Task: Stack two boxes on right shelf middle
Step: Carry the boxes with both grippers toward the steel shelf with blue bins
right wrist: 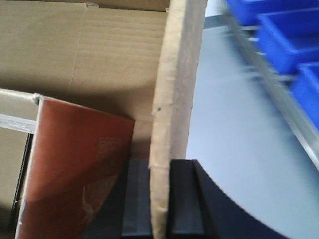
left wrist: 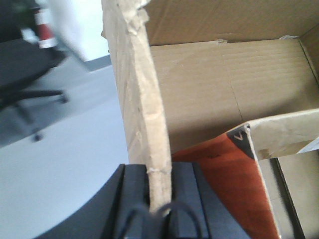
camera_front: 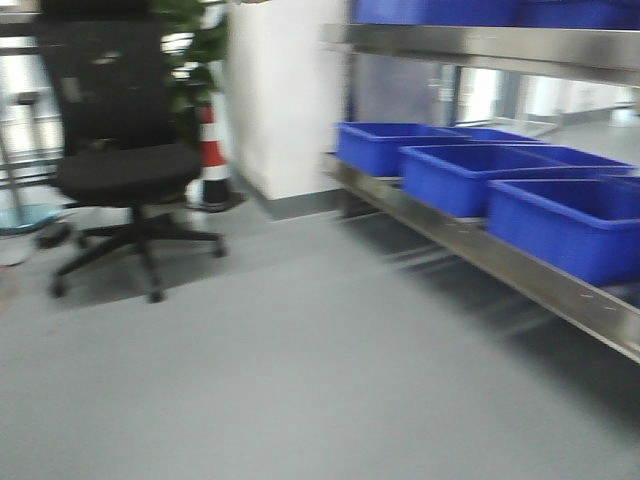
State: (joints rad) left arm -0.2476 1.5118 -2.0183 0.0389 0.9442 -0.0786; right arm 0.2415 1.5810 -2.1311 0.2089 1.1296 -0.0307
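I hold one open brown cardboard box by two opposite walls. In the left wrist view, my left gripper (left wrist: 159,201) is shut on the box's left wall (left wrist: 142,99). In the right wrist view, my right gripper (right wrist: 160,199) is shut on the box's right wall (right wrist: 174,74). Inside the box lie a red-brown sheet (left wrist: 224,184), also visible in the right wrist view (right wrist: 75,169), and a smaller cardboard piece (left wrist: 284,129). The box and grippers are out of the front view. The stainless-steel shelf (camera_front: 500,45) stands at the right, with a lower level (camera_front: 530,275). A second box is not clearly in view.
Several blue plastic bins (camera_front: 455,175) fill the shelf's lower level, and more sit on top; they also show in the right wrist view (right wrist: 284,35). A black office chair (camera_front: 125,160) and a red-white cone (camera_front: 210,150) stand at the left by a white pillar (camera_front: 285,90). Grey floor (camera_front: 300,360) lies ahead.
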